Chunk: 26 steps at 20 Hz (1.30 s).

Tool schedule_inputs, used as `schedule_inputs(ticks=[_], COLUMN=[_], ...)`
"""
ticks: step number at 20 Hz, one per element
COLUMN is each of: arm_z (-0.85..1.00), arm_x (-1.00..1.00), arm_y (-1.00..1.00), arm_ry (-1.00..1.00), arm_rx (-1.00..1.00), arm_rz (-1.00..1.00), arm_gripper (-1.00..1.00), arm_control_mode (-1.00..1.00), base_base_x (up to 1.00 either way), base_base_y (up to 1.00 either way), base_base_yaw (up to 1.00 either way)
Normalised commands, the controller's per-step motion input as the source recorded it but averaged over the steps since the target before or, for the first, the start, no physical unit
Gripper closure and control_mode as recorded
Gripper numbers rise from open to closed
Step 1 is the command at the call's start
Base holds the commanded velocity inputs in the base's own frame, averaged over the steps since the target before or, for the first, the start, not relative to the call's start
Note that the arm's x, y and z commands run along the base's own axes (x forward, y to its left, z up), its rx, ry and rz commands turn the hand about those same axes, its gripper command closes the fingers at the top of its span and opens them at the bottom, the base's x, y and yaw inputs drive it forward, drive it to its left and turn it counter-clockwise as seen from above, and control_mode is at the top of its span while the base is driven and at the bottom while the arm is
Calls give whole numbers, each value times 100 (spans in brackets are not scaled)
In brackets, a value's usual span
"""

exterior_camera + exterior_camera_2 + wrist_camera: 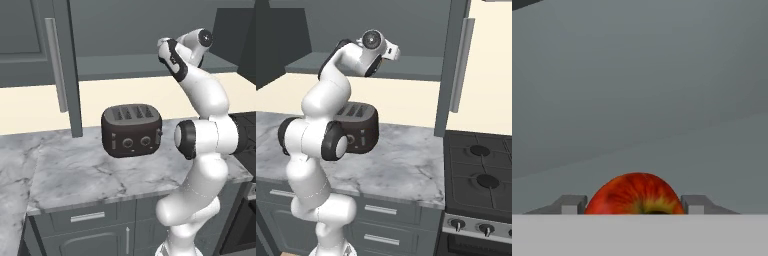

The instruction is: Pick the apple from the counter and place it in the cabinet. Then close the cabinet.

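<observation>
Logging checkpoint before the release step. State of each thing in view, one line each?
apple: between the fingers, held up inside the cabinet
gripper: shut on the apple
cabinet: open, both doors swung out
cabinet doors: open
toaster: upright on the counter, slots empty
stovetop: burners bare

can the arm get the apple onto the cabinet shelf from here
Probably yes: the gripper is shut on the apple, the cabinet doors stand open, and bare grey shelf lies right ahead.
</observation>
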Motion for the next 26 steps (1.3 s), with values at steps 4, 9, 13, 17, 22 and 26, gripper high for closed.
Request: schedule_inputs(ticks=[4,9,13,17,22,26], arm_z=[-14,-14,-26,-23,-21,-1], arm_x=[54,33,6,0,0,-37], arm_y=[0,0,0,0,0,0], arm_ry=[3,1,0,0,0,0], arm_rx=[5,4,1,0,0,0], arm_rz=[0,0,0,0,0,0], arm_gripper=[100,100,-100,-100,-100,-100], arm_control_mode=[-100,-100,-100,-100,-100,-100], base_base_x=[0,0,0,0,0,0], base_base_y=[0,0,0,0,0,0], base_base_yaw=[0,0,0,0,0,0])
